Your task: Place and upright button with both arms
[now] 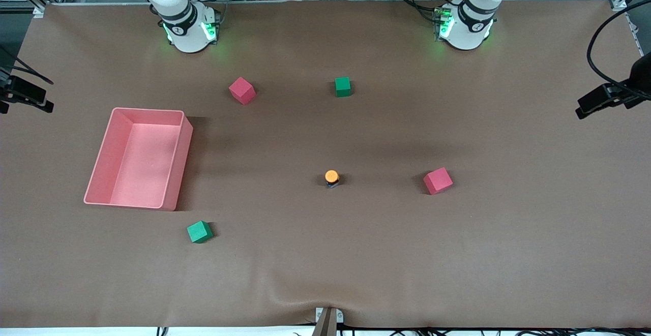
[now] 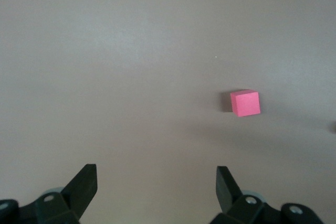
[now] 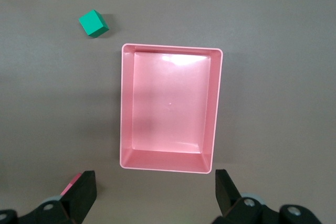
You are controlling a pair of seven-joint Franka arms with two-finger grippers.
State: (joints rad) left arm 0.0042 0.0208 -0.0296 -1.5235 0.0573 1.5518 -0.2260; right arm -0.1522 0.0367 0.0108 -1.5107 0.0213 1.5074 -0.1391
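Left hand [image 2: 156,184] and right hand [image 3: 155,187] hang wide open and empty, high above the tabletop [image 1: 325,254].
The button [image 1: 331,178] stands cap-up mid-table beside a red cube [image 1: 438,180]; a clumsy pinch could topple it.

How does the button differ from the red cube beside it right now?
The button is smaller than the red cube. It has a round orange cap on a dark body and stands cap-up; the cube is boxy and one colour. The cube lies toward the left arm's end. Both rest on the table, ungripped.
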